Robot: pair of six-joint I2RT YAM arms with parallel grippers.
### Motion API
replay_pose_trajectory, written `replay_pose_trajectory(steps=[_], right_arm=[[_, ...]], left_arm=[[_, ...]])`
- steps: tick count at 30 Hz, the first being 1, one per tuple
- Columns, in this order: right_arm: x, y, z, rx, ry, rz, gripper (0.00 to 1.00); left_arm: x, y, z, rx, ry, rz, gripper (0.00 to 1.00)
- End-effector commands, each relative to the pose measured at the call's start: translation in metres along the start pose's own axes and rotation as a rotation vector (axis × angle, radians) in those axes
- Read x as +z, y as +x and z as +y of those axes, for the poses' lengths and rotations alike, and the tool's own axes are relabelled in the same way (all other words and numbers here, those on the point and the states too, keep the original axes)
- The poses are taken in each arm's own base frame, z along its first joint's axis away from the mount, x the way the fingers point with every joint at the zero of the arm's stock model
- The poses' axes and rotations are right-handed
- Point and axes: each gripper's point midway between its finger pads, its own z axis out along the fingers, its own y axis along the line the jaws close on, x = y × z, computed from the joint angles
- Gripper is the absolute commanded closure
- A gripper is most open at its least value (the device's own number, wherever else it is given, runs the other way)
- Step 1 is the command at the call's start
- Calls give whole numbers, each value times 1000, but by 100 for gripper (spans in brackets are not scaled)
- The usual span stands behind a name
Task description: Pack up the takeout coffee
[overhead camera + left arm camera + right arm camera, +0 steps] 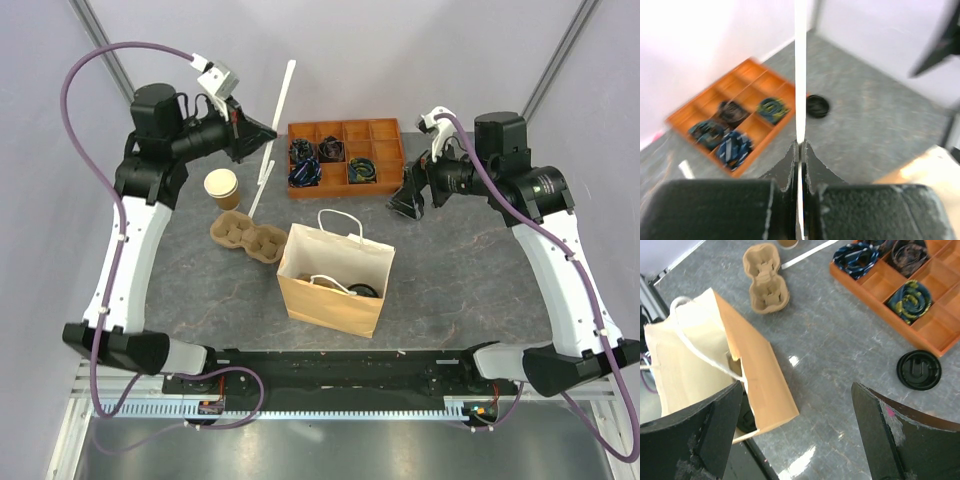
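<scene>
A gray desk [470, 290] seen from above, with two robot arms fixed at its near edge.

A brown paper bag [330, 300] with white cord handles stands open at the middle of the desk. Inside it, toward its right side, a dark round top shows. This looks like the lid of the coffee [366, 290], though the cup's body is hidden by the bag.

An orange tray [385, 130] split into compartments sits at the far edge. Four of them hold dark coils [304, 152], and the rest are bare.

The left hand [270, 130] hangs above the desk, left of the tray, and is closed on a long white stick [283, 100] that points away. The right hand [407, 203] hovers just right of the tray with its fingers [715, 425] spread wide, holding nothing.

A tan pulp carrier [248, 237] lies just left of the bag. A lidless tan cup [222, 186] stands upright beyond it. A loose black lid [918, 370] lies flat just beside the tray's corner. A second stick [256, 203] lies on the desk between the cup and the tray.
</scene>
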Motion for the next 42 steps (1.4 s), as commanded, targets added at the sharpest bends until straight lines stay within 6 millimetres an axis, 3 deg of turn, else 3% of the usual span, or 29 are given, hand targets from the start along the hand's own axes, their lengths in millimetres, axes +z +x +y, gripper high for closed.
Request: replay_pose_trajectory(steps=[1,4,8,17,25,35,37,41,42], right_arm=[[-15,9,17,-28,-39,-2,2],[-19,17,19,-25,-31,6,2],[-22,23,21,-25,-27,11,2],[-21,25,21,-20,-32,16,2],[-23,29,22,-32,-29,26,2],[-24,35,18,-57,-19,57,2],[-25,36,18,-62,-13,60,2],[-27,39,13,-66,15,71,2],[-27,39,13,-66,17,71,2]], left_arm=[[-31,-19,-66,42,238,-77,98],[-49,-9,-100,36,370,-71,98],[-58,19,-139,40,500,-59,98],[-60,50,-208,205,732,-88,98],[-29,84,-209,269,784,-54,98],[-17,129,-200,275,761,50,98],[-18,134,-197,285,747,70,93],[-21,145,-195,268,733,118,68],[-21,145,-194,269,729,121,66]])
